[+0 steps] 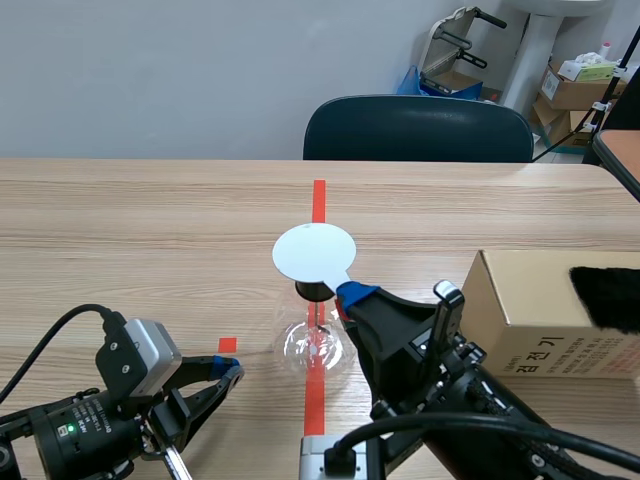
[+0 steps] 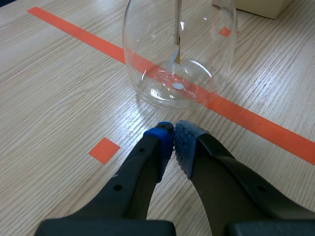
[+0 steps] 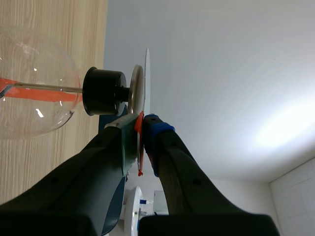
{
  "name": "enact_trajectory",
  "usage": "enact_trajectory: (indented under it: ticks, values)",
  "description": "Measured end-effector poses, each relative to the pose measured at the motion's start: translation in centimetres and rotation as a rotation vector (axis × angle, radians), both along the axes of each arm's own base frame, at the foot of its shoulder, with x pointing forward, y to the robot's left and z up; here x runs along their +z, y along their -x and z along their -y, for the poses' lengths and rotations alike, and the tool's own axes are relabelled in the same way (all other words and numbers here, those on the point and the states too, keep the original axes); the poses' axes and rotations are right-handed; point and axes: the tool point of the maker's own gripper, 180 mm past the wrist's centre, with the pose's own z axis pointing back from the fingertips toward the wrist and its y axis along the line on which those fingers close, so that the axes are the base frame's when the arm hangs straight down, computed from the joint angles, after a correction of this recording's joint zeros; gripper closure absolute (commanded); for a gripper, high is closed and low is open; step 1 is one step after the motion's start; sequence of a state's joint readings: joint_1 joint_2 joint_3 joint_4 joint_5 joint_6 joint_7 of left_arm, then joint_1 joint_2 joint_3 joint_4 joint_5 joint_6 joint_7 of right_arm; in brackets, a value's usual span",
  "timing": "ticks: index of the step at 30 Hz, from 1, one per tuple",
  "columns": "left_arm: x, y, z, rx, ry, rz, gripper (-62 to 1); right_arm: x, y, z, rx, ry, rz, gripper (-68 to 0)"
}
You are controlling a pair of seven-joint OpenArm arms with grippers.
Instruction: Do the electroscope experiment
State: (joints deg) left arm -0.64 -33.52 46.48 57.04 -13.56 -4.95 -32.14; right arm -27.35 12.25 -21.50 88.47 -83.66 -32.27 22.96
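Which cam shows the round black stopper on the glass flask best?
Right wrist view: the round black stopper shows side-on, nearly whole, plugging the clear glass flask. Scene view: only a sliver under the white round disc. Left wrist view cuts it off.

A plain, office-like room set up as a robot test bench. I face a long, pale wood-grain tabletop [image 1: 150,230] marked with orange-red tape [image 1: 318,200]. My black left arm [image 1: 70,430] and right arm [image 1: 480,410] come in low at either side. Near me stands a glass flask [image 1: 315,348] with a white disc [image 1: 314,252] over it, the sort of gear used in science demonstrations, and beside it a brown cardboard box [image 1: 530,310]. Across the tabletop, a dark teal office chair [image 1: 418,130] stands before a bare, pale grey wall [image 1: 150,70]. In the far corner are stacked cardboard boxes [image 1: 572,90], a blue bag [image 1: 410,80] and a folded metal frame [image 1: 455,40].
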Motion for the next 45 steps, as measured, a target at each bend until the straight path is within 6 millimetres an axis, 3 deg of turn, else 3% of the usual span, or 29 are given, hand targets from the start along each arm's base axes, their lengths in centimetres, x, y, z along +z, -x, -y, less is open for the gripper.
enact_trajectory:
  ticks: [7, 15, 22, 29, 36, 45]
  values:
    - [0.0, 0.0, 0.0, 0.0, 0.0, 0.0, -5.5, 0.1, -0.9, 1.1, -0.08, -0.003, 0.005, -1.7]
    - [0.0, 0.0, 0.0, 0.0, 0.0, 0.0, -5.5, 0.5, -3.5, 6.1, -0.393, -0.014, 0.025, -1.7]
    - [0.0, 0.0, 0.0, 0.0, 0.0, 0.0, -5.5, 0.8, -4.4, 10.5, -0.646, -0.023, 0.042, -1.7]
    - [0.0, 0.0, 0.0, 0.0, 0.0, 0.0, -5.5, 1.0, -4.5, 12.3, -0.747, -0.027, 0.049, -1.7]
    - [0.0, 0.0, 0.0, 0.0, 0.0, 0.0, -5.5, 0.9, -4.5, 12.0, -0.726, -0.026, 0.047, -1.7]
    - [0.0, 0.0, 0.0, 0.0, 0.0, 0.0, -5.5, 0.6, -3.7, 6.6, -0.421, -0.015, 0.027, -1.7]
